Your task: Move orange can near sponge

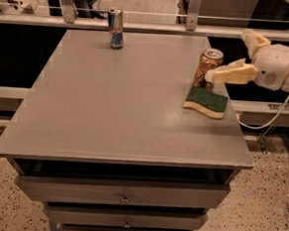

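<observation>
Behind the sponge [206, 101] stands the orange can [208, 67], gripper [226, 56] beside it, fingers [232, 74] spread.

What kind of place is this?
Probably a lab or office test space: a grey drawer cabinet on speckled floor, and the robot's pincer beside an orange can.

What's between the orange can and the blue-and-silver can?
Camera view shows only bare tabletop between the orange can and the blue-and-silver can. The gripper sits beside the orange can.
</observation>
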`<move>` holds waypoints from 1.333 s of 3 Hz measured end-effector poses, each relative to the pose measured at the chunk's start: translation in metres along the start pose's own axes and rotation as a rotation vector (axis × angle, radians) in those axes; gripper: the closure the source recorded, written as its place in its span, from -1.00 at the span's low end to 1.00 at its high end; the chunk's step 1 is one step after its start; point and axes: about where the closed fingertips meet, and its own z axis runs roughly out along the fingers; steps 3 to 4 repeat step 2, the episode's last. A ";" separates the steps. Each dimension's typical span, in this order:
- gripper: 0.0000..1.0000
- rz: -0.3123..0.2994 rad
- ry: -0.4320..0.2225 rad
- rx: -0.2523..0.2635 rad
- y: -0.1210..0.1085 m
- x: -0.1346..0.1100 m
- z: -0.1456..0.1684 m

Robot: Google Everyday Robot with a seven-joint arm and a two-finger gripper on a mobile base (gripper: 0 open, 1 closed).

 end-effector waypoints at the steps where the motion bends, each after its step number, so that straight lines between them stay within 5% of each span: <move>1: -1.00 -0.158 0.057 -0.068 0.031 -0.077 -0.057; 4: -1.00 -0.146 0.056 -0.088 0.036 -0.071 -0.053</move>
